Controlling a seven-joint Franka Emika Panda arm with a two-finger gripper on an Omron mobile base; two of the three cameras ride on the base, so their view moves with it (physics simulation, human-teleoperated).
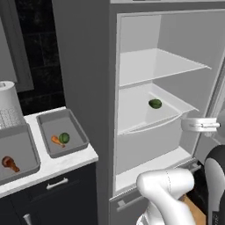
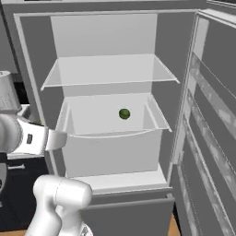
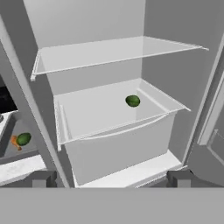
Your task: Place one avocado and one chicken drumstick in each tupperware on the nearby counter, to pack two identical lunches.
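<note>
A green avocado (image 1: pixel 154 103) (image 2: pixel 124 113) (image 3: pixel 132 101) lies alone on the lower shelf of the open fridge. On the white counter (image 1: pixel 66 165) stand two grey tupperware trays. The right tray (image 1: pixel 57 125) holds an avocado (image 1: pixel 64 138) (image 3: pixel 24 139) and a chicken drumstick (image 1: pixel 56 140) (image 3: pixel 15 141). In the left tray (image 1: pixel 22 145) lies one drumstick (image 1: pixel 9 163). My gripper (image 3: pixel 111 179) is open and empty, out in front of the fridge, facing the shelf with the avocado. Its fingertips (image 3: pixel 43 178) stand wide apart.
The fridge door (image 2: pixel 207 115) stands open on the right. An upper shelf (image 1: pixel 154 63) sits above the bin, with a white bottom ledge (image 1: pixel 149 169) below it. A white appliance (image 1: pixel 8 94) stands at the back of the counter. Dark cabinet fronts with bar handles (image 1: pixel 57 183) run under the counter.
</note>
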